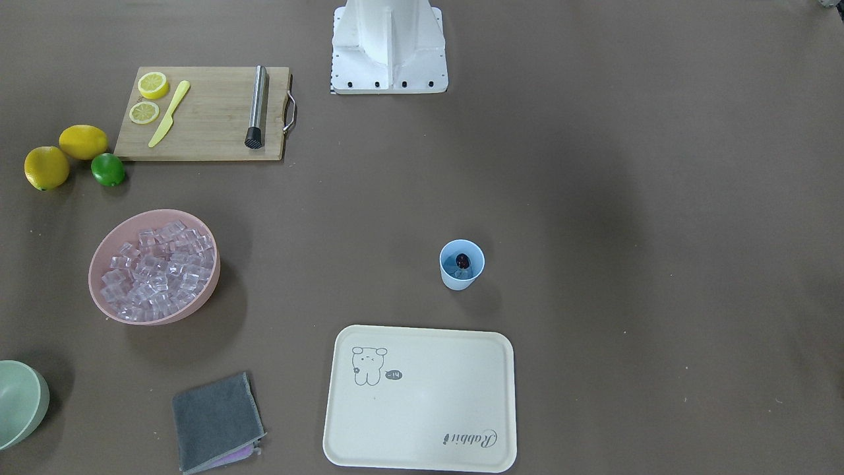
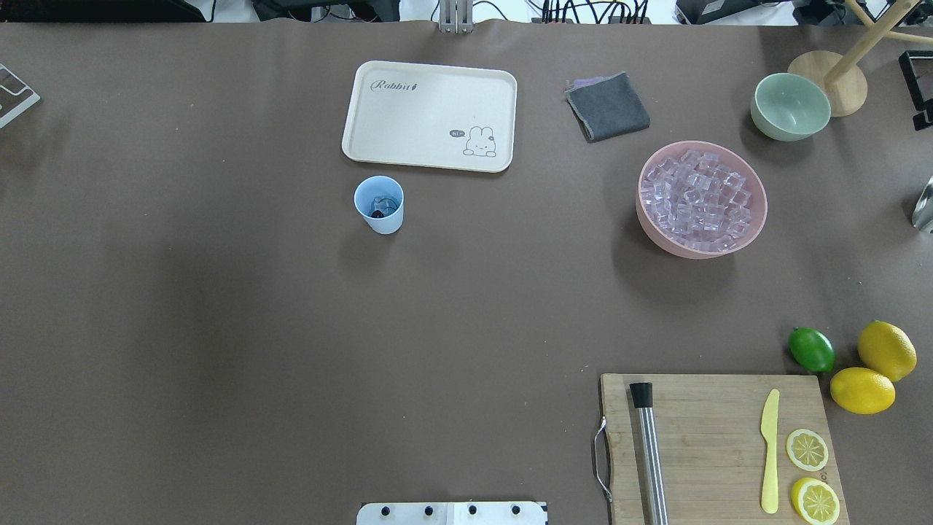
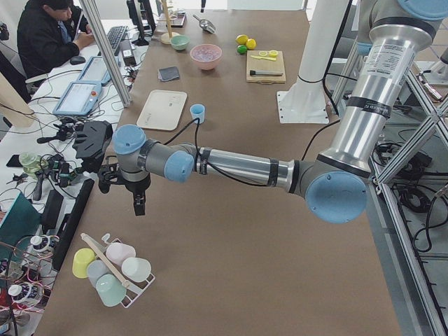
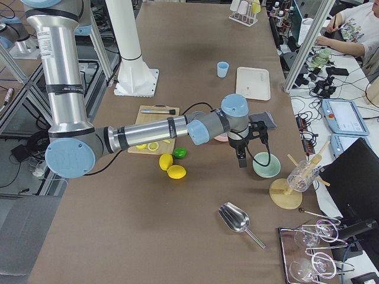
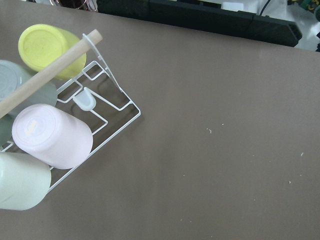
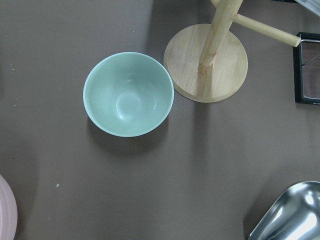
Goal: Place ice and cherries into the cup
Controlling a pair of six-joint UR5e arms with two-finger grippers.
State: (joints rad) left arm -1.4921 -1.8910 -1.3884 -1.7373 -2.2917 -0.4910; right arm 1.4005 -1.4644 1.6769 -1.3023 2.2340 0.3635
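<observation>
Cream tray (image 1: 422, 422) on brown table (image 1: 626, 198); blue cup (image 1: 459, 280) nearby holds cherry (image 1: 463, 261).

Small light-blue tapered plastic cup (image 1: 459, 280): upright on the table, mouth open, near the long edge of the cream tray (image 1: 422, 396). Tiny dark red-purple round cherry (image 1: 463, 261): inside the cup, at the bottom; stem not discernible. Small clear glassy ice cubes (image 1: 158, 274): many alike, heaped loose in the wide pink bowl (image 1: 122, 232), well apart from the cup.
</observation>
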